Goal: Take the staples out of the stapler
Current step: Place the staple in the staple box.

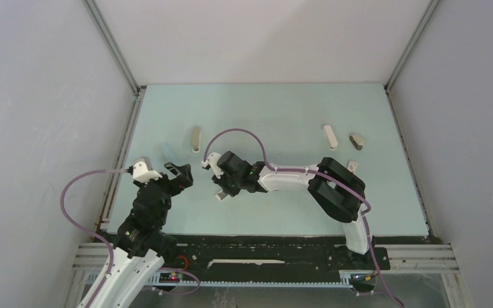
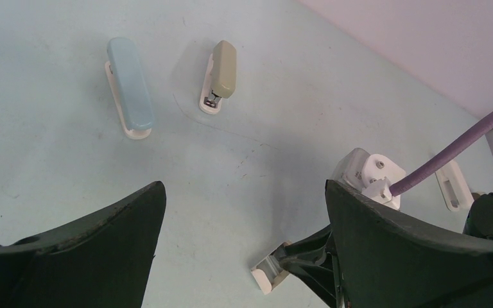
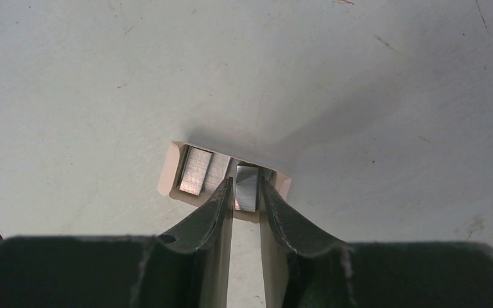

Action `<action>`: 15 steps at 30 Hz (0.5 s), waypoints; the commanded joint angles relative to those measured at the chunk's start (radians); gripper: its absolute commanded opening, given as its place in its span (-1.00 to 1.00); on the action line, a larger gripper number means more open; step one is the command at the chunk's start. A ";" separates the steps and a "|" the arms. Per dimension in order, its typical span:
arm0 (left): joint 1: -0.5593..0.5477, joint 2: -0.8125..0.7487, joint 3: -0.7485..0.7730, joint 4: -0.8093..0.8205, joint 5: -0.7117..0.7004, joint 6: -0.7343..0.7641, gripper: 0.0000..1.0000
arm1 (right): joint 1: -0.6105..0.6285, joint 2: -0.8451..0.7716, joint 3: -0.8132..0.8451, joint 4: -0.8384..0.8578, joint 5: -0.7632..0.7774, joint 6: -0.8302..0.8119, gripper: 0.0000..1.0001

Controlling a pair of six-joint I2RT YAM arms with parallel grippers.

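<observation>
Right hand (image 3: 246, 185) straddles staples (image 3: 246, 196) in small open box (image 3: 169, 174), grip impossible to tell; left hand (image 2: 244, 189) spread wide.

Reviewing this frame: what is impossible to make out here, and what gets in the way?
- Right wrist: whether the right end effector grips the staple strip or only flanks it. Its fingers cover the strip's sides.
- Top view: the box is too small and lies half under that end effector.
- Left wrist: the white stapler is partly behind the purple cable.
- No view shows inside any stapler.
</observation>
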State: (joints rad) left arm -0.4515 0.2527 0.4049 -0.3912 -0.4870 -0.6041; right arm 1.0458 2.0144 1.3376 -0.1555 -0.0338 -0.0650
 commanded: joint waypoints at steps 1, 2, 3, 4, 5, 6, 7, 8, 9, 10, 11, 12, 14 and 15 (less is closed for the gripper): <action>0.004 -0.006 -0.017 0.022 -0.012 -0.007 1.00 | 0.002 -0.026 0.000 0.019 0.005 -0.010 -0.42; 0.004 -0.009 -0.017 0.022 -0.013 -0.007 1.00 | 0.003 -0.033 0.000 0.019 0.001 -0.013 -0.42; 0.004 -0.011 -0.016 0.022 -0.012 -0.008 1.00 | 0.005 -0.044 0.000 0.019 -0.004 -0.016 -0.42; 0.004 -0.013 -0.014 0.022 -0.012 -0.008 1.00 | 0.006 -0.061 0.001 0.019 -0.010 -0.020 -0.42; 0.004 -0.014 -0.012 0.022 -0.013 -0.008 1.00 | 0.008 -0.076 0.001 0.019 -0.016 -0.027 -0.41; 0.003 -0.014 -0.009 0.022 -0.012 -0.008 1.00 | 0.010 -0.091 0.001 0.018 -0.022 -0.034 -0.41; 0.003 -0.016 -0.006 0.021 -0.010 -0.010 1.00 | 0.010 -0.106 0.002 0.014 -0.033 -0.039 -0.41; 0.002 -0.016 -0.003 0.023 -0.009 -0.011 1.00 | 0.010 -0.119 0.005 0.004 -0.046 -0.045 -0.41; 0.003 -0.018 0.001 0.024 -0.006 -0.012 1.00 | 0.010 -0.134 0.006 -0.005 -0.061 -0.051 -0.41; 0.004 -0.019 0.004 0.025 -0.004 -0.013 1.00 | 0.008 -0.150 0.007 -0.014 -0.080 -0.056 -0.40; 0.004 -0.022 0.007 0.027 -0.001 -0.014 1.00 | 0.005 -0.164 0.006 -0.027 -0.108 -0.063 -0.40; 0.004 -0.024 0.008 0.030 0.003 -0.016 1.00 | 0.000 -0.181 0.006 -0.034 -0.123 -0.069 -0.40; 0.004 -0.031 0.009 0.037 0.012 -0.021 1.00 | -0.015 -0.209 0.007 -0.067 -0.211 -0.091 -0.39; 0.004 -0.035 0.010 0.042 0.018 -0.024 1.00 | -0.026 -0.227 0.007 -0.086 -0.265 -0.113 -0.37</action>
State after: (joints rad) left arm -0.4515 0.2367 0.4049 -0.3901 -0.4839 -0.6079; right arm 1.0439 1.8957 1.3361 -0.1902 -0.1314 -0.1108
